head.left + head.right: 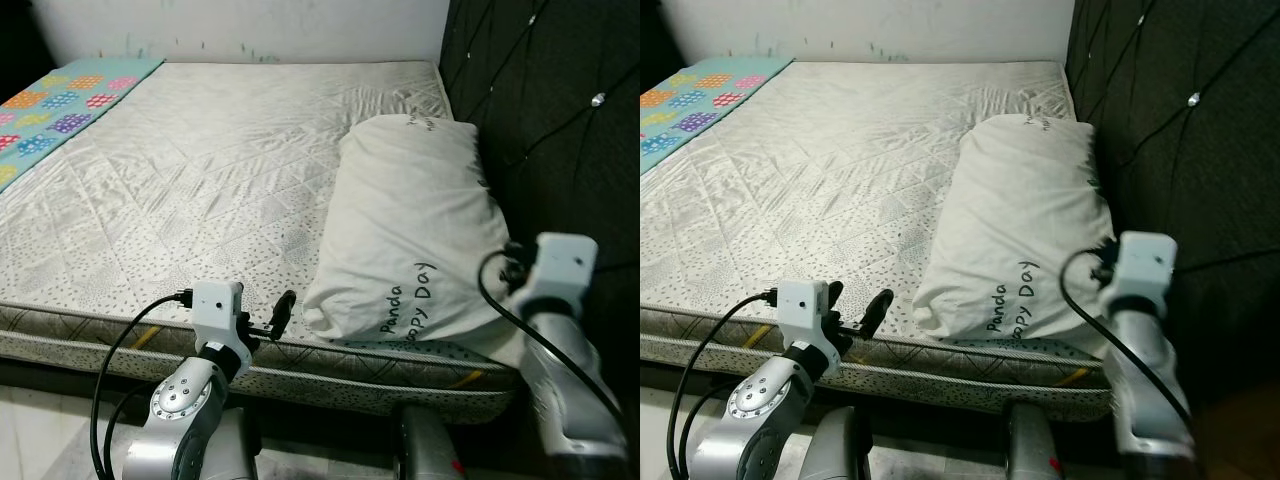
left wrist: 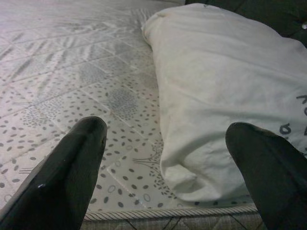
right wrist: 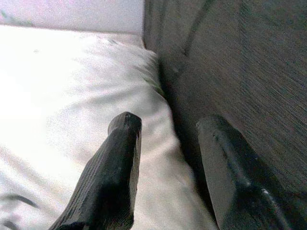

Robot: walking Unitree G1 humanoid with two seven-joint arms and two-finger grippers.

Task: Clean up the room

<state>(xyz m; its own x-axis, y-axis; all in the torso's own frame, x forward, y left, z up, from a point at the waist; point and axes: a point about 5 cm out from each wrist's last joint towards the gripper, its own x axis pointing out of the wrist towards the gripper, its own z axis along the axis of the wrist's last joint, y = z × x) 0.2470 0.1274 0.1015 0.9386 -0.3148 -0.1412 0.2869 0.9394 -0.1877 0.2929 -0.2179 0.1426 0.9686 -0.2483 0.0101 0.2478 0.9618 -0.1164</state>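
Observation:
A white pillow (image 1: pixel 415 235) printed "Panda Happy Day" lies along the right side of the bare mattress (image 1: pixel 200 180), against the dark headboard (image 1: pixel 560 110). My left gripper (image 1: pixel 268 318) hovers at the mattress's front edge, just left of the pillow's near corner. In the left wrist view it (image 2: pixel 167 129) is open, fingers wide apart, with the pillow corner (image 2: pixel 211 96) ahead between them. My right gripper (image 3: pixel 170 122) is open at the pillow's near right end; one finger lies over the pillow (image 3: pixel 72 96), the other along the headboard (image 3: pixel 240 62). The right wrist (image 1: pixel 560 265) hides those fingers in the eye views.
A colourful patterned blanket (image 1: pixel 60 100) covers the mattress's far left corner. A white wall (image 1: pixel 250 25) runs behind the bed. The mattress's front edge (image 1: pixel 330 375) is right before me, with pale floor (image 1: pixel 40 430) below at the left.

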